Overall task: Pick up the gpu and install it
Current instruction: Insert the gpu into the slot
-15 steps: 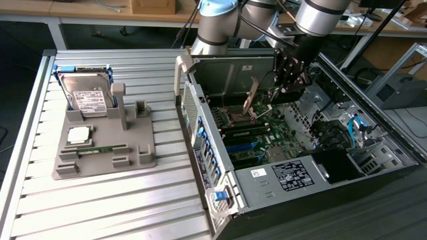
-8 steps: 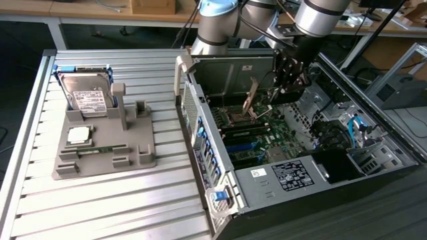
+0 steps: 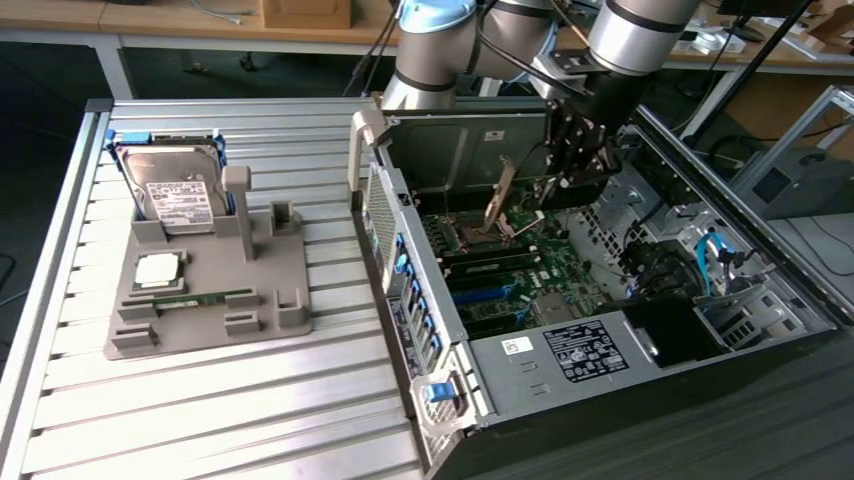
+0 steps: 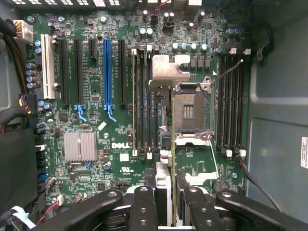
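**Now: gpu held over the open case, not yet in**

The big case [image 3: 400, 250] lies open on its side, and the arm reaches down into it. Inside is the green board [image 4: 96, 120]. The gpu [image 4: 172, 125] hangs above the board, near the square chip socket [image 4: 188, 111]. In the wrist view it is seen edge-on, as a thin line. The tool [image 4: 166, 202] is clenched on it, one finger on each side. In the exterior view the tan card [image 3: 506, 195] stands on edge beside the tool [image 3: 577, 185].

I think this is the carry-and-line-up step. The pick-up looks done. The card is not over the long slots [image 4: 107, 72], which sit to one side of it. Getting it in calls for a sideways shift, a straight line-up with one slot, and a gentle push. A tilted card could jam.

The room has desks [image 3: 174, 15] at the back. The surface [image 3: 200, 400] is ribbed silver metal. On it, at the exterior view's left, a grey tray [image 3: 287, 320] holds a hard drive [image 3: 174, 190].
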Available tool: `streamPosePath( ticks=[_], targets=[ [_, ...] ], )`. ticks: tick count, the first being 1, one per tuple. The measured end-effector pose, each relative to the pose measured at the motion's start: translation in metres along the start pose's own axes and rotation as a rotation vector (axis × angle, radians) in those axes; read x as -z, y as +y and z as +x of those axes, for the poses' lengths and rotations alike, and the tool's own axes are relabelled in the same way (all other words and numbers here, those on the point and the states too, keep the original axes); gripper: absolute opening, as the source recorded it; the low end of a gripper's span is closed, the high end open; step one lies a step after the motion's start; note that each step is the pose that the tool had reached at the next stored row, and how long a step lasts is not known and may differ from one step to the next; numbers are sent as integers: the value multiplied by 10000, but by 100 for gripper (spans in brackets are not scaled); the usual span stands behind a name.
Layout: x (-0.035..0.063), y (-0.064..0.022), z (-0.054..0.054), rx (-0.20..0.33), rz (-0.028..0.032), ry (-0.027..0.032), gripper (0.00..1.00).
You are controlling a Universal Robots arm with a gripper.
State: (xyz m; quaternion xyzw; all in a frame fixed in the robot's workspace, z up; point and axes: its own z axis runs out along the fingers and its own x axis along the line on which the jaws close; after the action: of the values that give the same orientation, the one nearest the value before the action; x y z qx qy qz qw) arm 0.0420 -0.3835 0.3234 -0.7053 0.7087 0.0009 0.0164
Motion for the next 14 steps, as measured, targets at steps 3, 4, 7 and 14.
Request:
streamPosePath(
  ticks=[3,4,7,14],
  targets=[
    [-5,5,1,0,0,0,27],
    [-7,7,1,0,0,0,27],
    [-14,20,5,0,0,0,27],
    [-26,65,13,0,0,0,27]
  ],
)
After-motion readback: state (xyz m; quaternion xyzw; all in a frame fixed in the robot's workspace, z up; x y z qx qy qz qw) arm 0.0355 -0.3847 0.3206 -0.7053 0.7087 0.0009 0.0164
